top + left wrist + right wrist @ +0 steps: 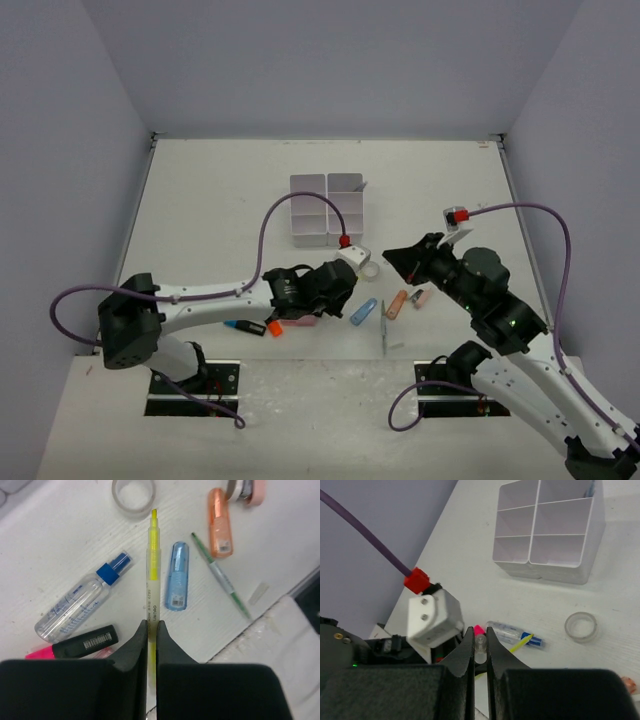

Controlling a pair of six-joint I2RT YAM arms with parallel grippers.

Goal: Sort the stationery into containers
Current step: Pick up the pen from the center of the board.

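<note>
You can read the brand "deli" on the barrel of the yellow highlighter [152, 580], printed lengthwise in dark letters. Next to it runs a line of finer print that seems to include "HIGHLIGHTER", but it is too small for you to trust letter by letter. The black highlighter [85, 641] carries a white barcode sticker whose digits are too small to read. The blue case [177, 575] and the orange case [220, 522] each bear a small barcode label, equally unreadable. The clear bottle [75, 607] has blue lettering along its side that you cannot make out.
</note>
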